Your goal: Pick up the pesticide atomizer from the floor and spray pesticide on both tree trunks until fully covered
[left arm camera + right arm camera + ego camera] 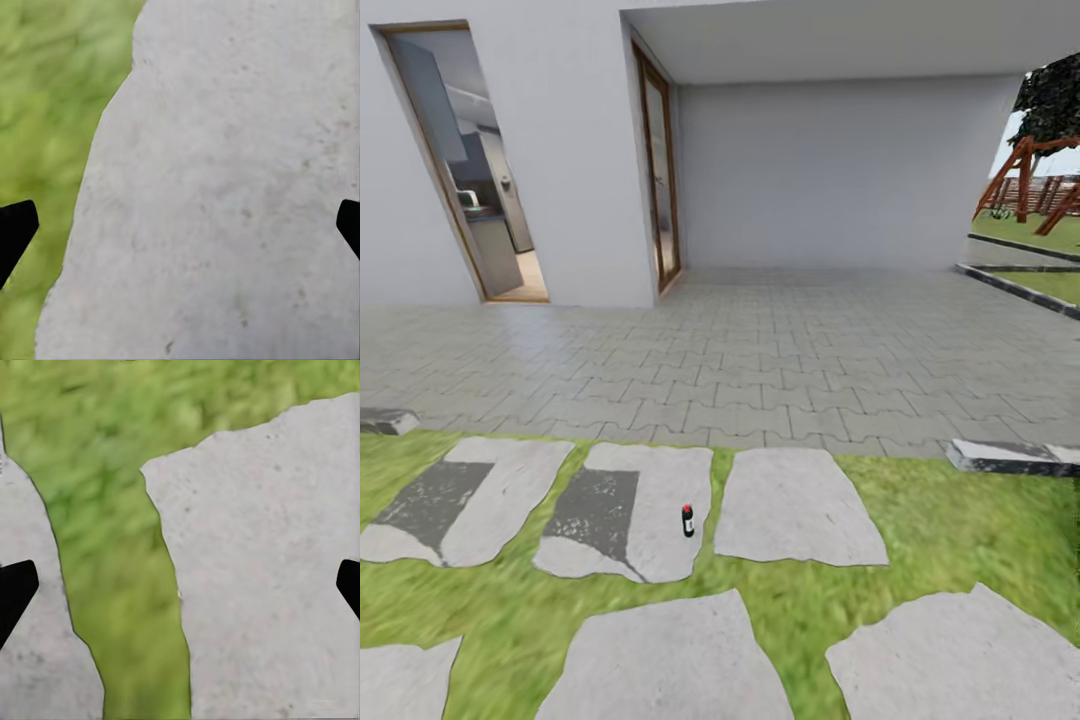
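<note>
The pesticide atomizer (687, 520) is a small dark bottle with a red band. It stands upright on a grey stone slab (650, 500) set in the grass floor (920, 520), a short way ahead of me near the middle of the head view. My left gripper (180, 229) hangs open over a pale stone slab (225, 187) beside grass, with nothing between its black fingertips (15, 229). My right gripper (180, 589) is also open. It sits above a grass strip (127, 585) between two slabs. The tree trunks are out of view.
Beyond the stepping stones lies grey block paving (760, 350) up to the white house (810, 170), which has one opening and a shut glass door. A wooden swing frame (1025, 175) and dark foliage (1055, 95) stand at the far right. Low stone kerbs (1010, 457) edge the lawn.
</note>
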`<state>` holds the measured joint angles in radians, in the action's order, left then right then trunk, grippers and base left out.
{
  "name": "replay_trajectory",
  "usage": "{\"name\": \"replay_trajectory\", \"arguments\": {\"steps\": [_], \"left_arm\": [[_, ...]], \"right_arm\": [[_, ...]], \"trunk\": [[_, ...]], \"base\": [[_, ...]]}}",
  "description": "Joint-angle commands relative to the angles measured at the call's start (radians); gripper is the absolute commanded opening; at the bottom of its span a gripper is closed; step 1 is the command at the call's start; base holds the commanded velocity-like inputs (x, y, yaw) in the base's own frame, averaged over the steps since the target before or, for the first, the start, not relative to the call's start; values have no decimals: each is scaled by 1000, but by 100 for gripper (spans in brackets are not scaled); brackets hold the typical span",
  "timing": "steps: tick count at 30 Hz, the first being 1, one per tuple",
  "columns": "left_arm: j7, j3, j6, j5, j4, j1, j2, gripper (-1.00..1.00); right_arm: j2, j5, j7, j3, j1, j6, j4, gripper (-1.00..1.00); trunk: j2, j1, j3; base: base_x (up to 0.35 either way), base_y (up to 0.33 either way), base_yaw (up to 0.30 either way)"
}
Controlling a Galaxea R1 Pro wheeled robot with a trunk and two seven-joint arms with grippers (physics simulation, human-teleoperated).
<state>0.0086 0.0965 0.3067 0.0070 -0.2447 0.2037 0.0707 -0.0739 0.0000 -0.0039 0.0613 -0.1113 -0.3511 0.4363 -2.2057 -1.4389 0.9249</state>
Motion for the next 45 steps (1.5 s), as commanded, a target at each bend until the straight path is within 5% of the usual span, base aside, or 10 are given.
{"name": "replay_trajectory", "arguments": {"steps": [1,45], "left_arm": [[1,2,3,1,1,0,0,100],[0,2,3,1,1,0,0,100]], "right_arm": [[0,0,0,1,-1,-3,-1,100],[0,0,-1,1,-1,-3,-1,100]], "trunk": [[0,0,1],[0,0,1]], "base": [[162,304,-294],[190,289,-294]]}}
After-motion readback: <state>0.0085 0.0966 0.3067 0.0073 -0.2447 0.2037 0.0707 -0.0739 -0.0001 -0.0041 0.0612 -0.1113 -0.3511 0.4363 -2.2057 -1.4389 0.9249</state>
